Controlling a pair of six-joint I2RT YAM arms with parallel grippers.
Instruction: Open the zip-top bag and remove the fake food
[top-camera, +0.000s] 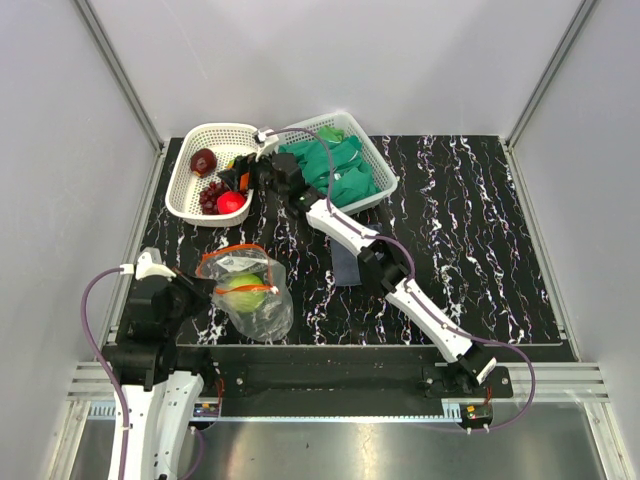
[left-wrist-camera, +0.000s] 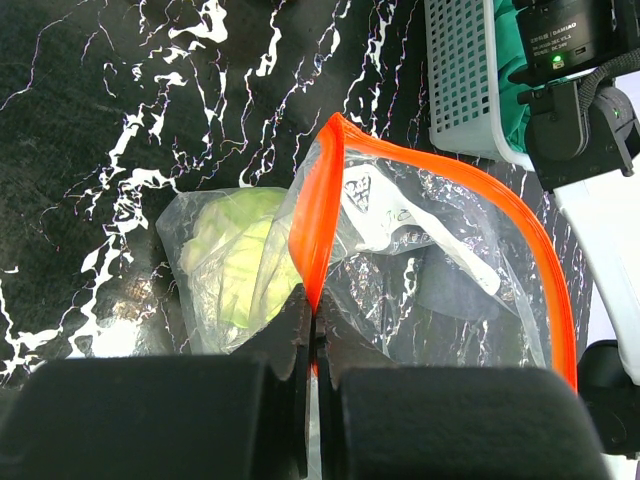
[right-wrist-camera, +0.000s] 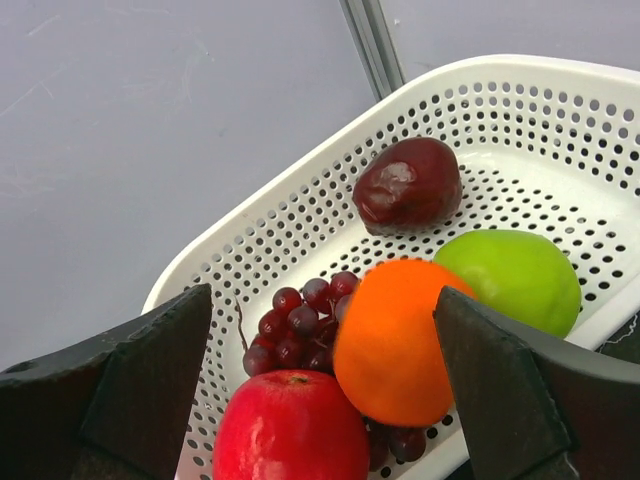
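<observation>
The clear zip-top bag (top-camera: 262, 305) lies on the black marble table in front of the left arm, its orange-red zip strip (top-camera: 236, 251) raised and its mouth gaping. A pale green cabbage (top-camera: 243, 290) sits inside it and also shows in the left wrist view (left-wrist-camera: 235, 255). My left gripper (left-wrist-camera: 313, 320) is shut on the zip strip (left-wrist-camera: 318, 225) at the bag's near edge. My right gripper (right-wrist-camera: 322, 300) is open above the white basket (right-wrist-camera: 300, 180). The basket holds a dark red apple (right-wrist-camera: 408, 185), green apple (right-wrist-camera: 515, 280), orange (right-wrist-camera: 400, 340), red apple (right-wrist-camera: 290, 425) and grapes (right-wrist-camera: 300, 320).
A second white basket (top-camera: 385, 178) with green cloths stands at the back, right of the fruit basket (top-camera: 195, 140). A dark grey-blue cloth (top-camera: 345, 268) lies under the right arm. Grey walls enclose the table on three sides.
</observation>
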